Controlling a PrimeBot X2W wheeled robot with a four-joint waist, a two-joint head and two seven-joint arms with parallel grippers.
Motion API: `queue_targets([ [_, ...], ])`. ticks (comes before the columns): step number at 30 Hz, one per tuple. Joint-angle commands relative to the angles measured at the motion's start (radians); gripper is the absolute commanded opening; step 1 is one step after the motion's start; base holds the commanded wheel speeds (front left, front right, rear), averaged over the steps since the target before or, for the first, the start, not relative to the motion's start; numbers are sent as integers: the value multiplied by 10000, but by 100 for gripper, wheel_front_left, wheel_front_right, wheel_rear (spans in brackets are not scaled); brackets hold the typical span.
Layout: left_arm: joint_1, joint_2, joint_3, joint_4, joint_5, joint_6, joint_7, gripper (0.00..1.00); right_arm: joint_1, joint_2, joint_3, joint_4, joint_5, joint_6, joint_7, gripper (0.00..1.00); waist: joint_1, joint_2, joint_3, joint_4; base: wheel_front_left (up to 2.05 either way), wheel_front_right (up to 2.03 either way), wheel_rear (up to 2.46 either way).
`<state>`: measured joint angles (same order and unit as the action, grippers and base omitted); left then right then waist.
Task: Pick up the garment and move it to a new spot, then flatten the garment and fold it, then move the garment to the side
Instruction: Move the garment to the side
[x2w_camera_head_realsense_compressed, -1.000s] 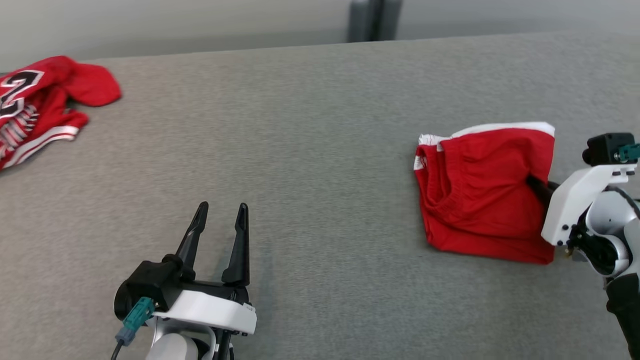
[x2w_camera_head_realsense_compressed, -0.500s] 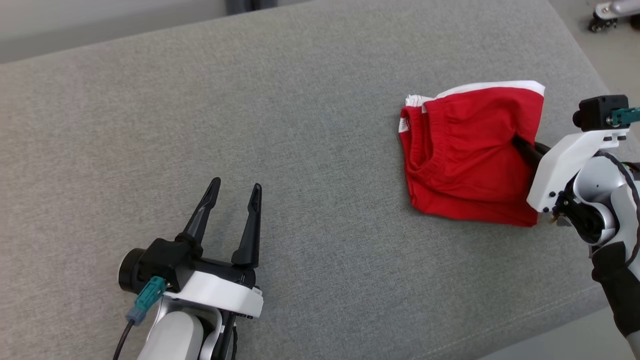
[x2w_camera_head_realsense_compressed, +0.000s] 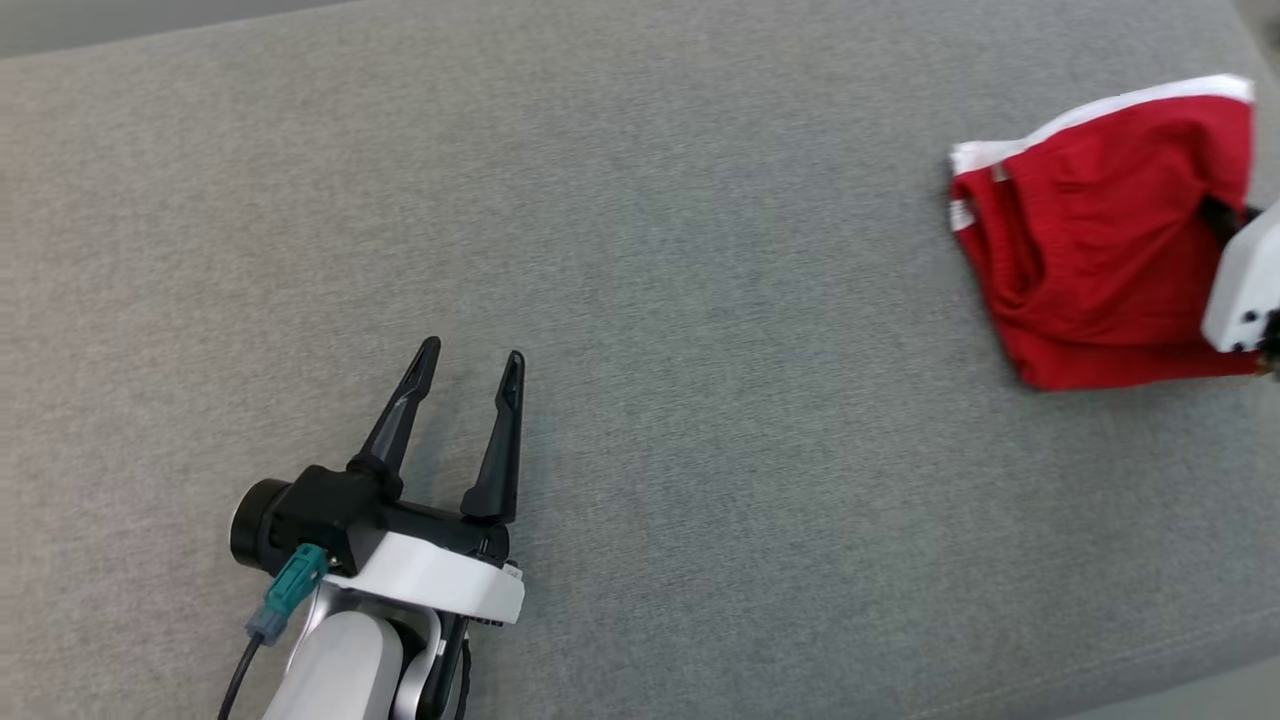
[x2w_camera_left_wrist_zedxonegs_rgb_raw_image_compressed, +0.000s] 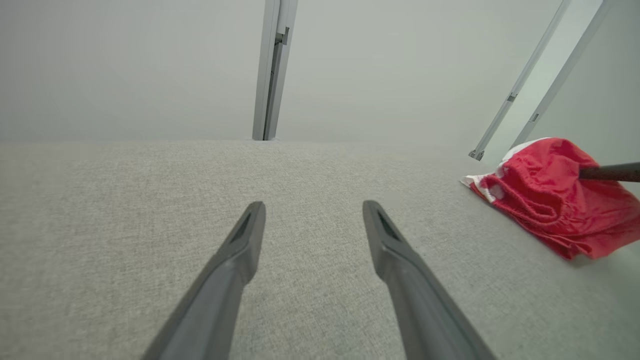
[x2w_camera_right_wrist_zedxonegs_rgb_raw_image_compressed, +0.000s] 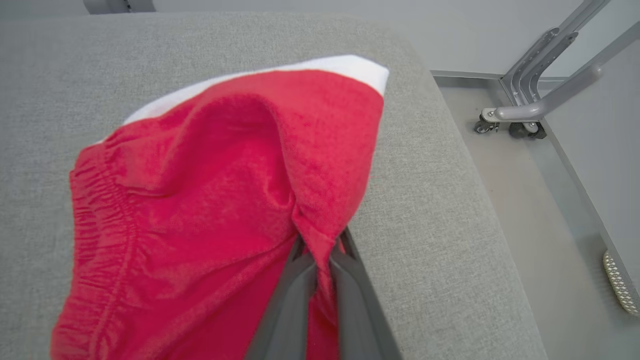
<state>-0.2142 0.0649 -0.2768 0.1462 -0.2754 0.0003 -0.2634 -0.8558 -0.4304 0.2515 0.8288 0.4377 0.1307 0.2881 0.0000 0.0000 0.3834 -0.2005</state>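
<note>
Garment (x2w_camera_head_realsense_compressed: 1085, 260), red with a white hem, lies bunched on the grey bench (x2w_camera_head_realsense_compressed: 700, 200). Its edge sits right at the tips of my right claw (x2w_camera_right_wrist_zedxonegs_rgb_raw_image_compressed: 320, 255), which is clamped on the cloth. My left claw (x2w_camera_head_realsense_compressed: 472, 351) has its fingers apart and holds nothing, with the garment well off to its right.

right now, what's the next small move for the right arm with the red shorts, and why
Probably open the right gripper and let go: it is shut on a pinch of the folded red shorts, which rest on the grey pad close to its right edge. The left gripper is open and far off.
</note>
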Motion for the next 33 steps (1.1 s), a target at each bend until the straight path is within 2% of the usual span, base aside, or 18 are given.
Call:
queue_targets([
  [1, -120, 76, 3, -60, 44, 29, -14, 100, -193, -251, -85, 186, -141, 1, -101, 0, 0, 0, 131, 283, 0, 0, 0],
  [8, -38, 155, -37, -218, 32, 85, 6, 100, -801, -1081, -521, 1118, -1036, 1, -343, 0, 0, 0, 381, 904, 0, 0, 0],
  [14, 37, 214, -83, -333, 15, 131, 19, 100, -1108, -1360, -788, 1760, -1769, 1, -535, 0, 0, 0, 468, 1208, 0, 0, 0],
  [15, 47, 215, -93, -345, 13, 147, 19, 100, -1149, -1354, -870, 1863, -1857, 1, -601, 15, 0, 0, 466, 1240, 0, 0, 0],
  [16, 53, 218, -102, -351, 6, 159, 19, 100, -1170, -1314, -942, 1960, -1932, 1, -673, 46, 0, 0, 458, 1267, 0, 0, 0],
  [17, 53, 218, -102, -351, 6, 159, 19, 100, -1170, -1314, -942, 1960, -1932, 1, -673, 46, 0, 0, 458, 1267, 0, 0, 0],
  [18, 62, 220, -107, -353, -6, 172, 19, 100, -1189, -1273, -1007, 2064, -2033, 1, -775, 100, 0, 0, 443, 1287, 0, 0, 0],
  [27, 149, 206, -214, -291, -76, 205, 27, 100, -1233, -847, -1517, 2670, -2935, 3, -1866, 100, 0, 0, 94, 1316, 0, 0, 0],
  [33, 191, 205, -155, -149, -218, 250, 9, 100, -1140, -292, -1385, 2602, -2898, 3, -2646, 100, 0, 0, -354, 1281, 0, 0, 0],
])
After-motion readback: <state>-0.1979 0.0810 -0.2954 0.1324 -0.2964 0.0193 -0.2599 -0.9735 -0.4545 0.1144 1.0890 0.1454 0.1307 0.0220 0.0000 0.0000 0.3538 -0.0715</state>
